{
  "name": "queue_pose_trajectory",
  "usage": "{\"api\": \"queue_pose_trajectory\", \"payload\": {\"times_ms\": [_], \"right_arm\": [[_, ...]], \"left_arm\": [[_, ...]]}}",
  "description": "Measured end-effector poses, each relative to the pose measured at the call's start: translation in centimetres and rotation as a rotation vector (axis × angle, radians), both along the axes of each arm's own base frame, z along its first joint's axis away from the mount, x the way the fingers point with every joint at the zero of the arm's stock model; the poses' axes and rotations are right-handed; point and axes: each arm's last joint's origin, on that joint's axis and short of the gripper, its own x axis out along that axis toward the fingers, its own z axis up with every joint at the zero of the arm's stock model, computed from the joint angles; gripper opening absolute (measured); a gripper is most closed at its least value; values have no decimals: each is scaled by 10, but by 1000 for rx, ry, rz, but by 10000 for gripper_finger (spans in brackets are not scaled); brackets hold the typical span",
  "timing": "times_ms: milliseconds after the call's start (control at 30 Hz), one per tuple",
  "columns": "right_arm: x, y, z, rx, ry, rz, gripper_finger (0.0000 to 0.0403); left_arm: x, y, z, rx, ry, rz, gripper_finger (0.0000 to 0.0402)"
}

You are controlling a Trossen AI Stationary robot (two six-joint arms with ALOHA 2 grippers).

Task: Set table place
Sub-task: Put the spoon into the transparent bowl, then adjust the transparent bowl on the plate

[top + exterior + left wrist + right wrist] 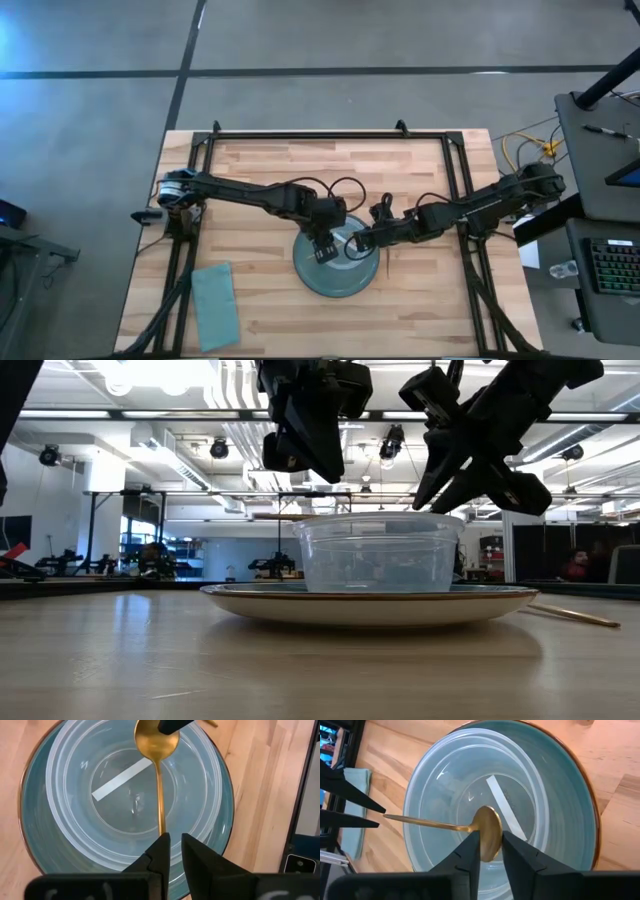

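Note:
A blue-grey plate (335, 285) lies on the wooden table (260, 170), with a clear plastic bowl (378, 555) standing on it. A gold spoon (159, 750) hangs level above the bowl. My right gripper (490, 845) is shut on the spoon's bowl end and comes from the table's right (358, 243). My left gripper (175, 845) stands over the plate's left part (325, 248), narrowly open. The handle's free end (385, 816) lies at its fingertips; whether they touch it I cannot tell. My right gripper pinches the spoon's bowl (487, 837) between its two fingers, one on each face. The fingers slant down from the table's right. The spoon is lifted clear over the plastic bowl, its handle (425, 822) pointing level toward my left gripper.
A folded teal napkin (213, 305) lies near the table's front left. A thin gold utensil (575, 615) lies on the table right of the plate. The black rail frame (330, 133) edges the tabletop. Bare wood shows on the far half.

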Motion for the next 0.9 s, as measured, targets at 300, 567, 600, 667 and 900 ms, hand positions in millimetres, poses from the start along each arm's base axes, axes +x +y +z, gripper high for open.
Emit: {"api": "queue_pose_trajectory", "payload": {"times_ms": [300,567,600,667,900], "right_arm": [[-6,-1,-4,-4,77,11,103],[-9,-2,-7,-18,121,9,120],[-9,-2,-7,-21,120,7,122],[-9,-2,-6,-31,119,8,126],[-2,-1,9,-70,71,49,132]], "left_arm": [[0,0,0,7,0,3,32],[-1,0,-3,8,8,3,32],[-1,0,-3,8,9,3,32],[-1,0,-5,9,15,3,32],[-1,1,-6,30,18,14,32]]}}
